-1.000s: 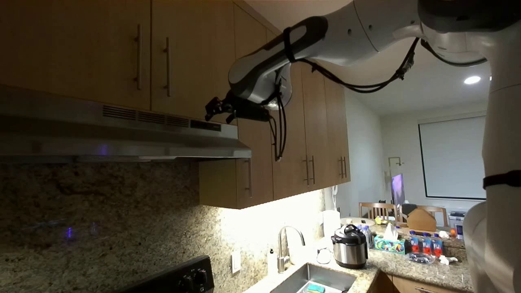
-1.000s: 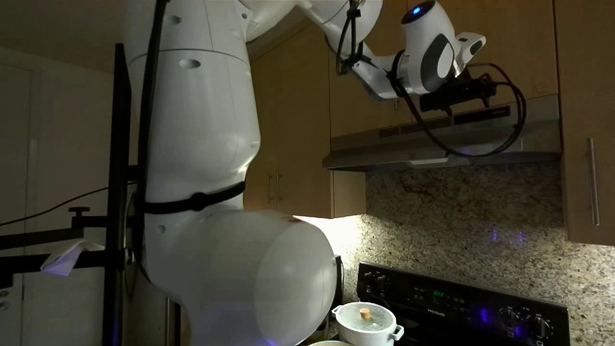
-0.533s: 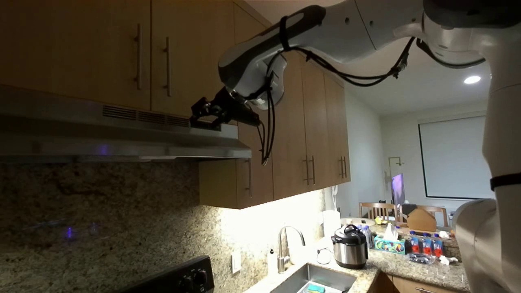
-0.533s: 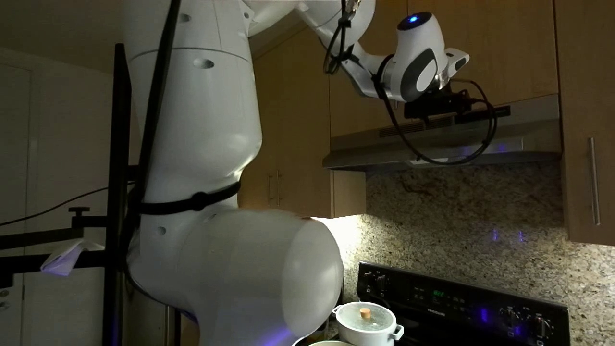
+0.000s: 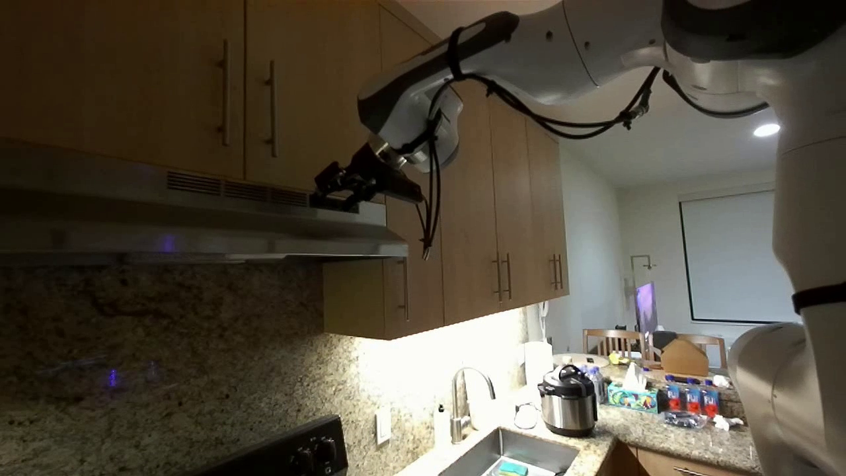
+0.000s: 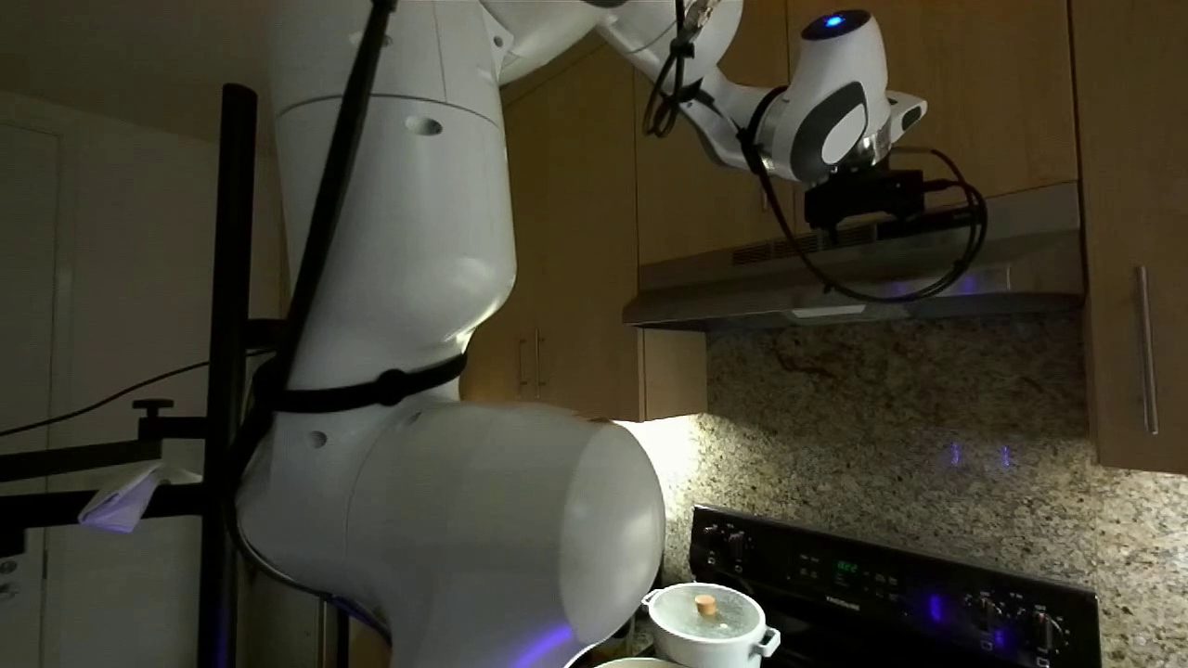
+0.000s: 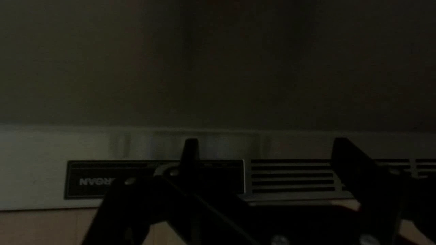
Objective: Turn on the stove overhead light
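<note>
A grey stainless-steel range hood [image 5: 198, 228] (the stove overhead light), slanted in front, is mounted beneath tan wooden cabinets [image 5: 317, 99]. Its black rectangular control strip [image 7: 90, 180] bears pale lettering, inverted in the wrist view and ending in AN. The black two-fingered gripper [image 7: 266, 144], spread wide and holding nothing, spans strip and slotted vents [image 7: 293, 177]; contact cannot be told. Blue-capped bottles [image 5: 692, 398] read FIJI.
</note>
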Robot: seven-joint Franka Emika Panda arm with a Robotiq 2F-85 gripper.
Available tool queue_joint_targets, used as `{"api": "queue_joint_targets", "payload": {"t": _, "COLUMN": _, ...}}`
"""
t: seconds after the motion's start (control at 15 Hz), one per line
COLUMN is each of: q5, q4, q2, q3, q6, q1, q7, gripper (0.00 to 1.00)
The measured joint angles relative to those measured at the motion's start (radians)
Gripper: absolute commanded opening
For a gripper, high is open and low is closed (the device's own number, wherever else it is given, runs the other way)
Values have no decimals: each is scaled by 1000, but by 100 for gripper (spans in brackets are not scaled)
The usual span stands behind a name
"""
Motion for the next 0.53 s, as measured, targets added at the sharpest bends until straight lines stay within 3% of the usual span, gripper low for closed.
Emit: {"api": "queue_joint_targets", "payload": {"t": 0.53, "q5": 77, "q4": 164, "q2": 128, "q3": -27, "q6": -63, "q1": 17, "q7": -118, "gripper": 100}}
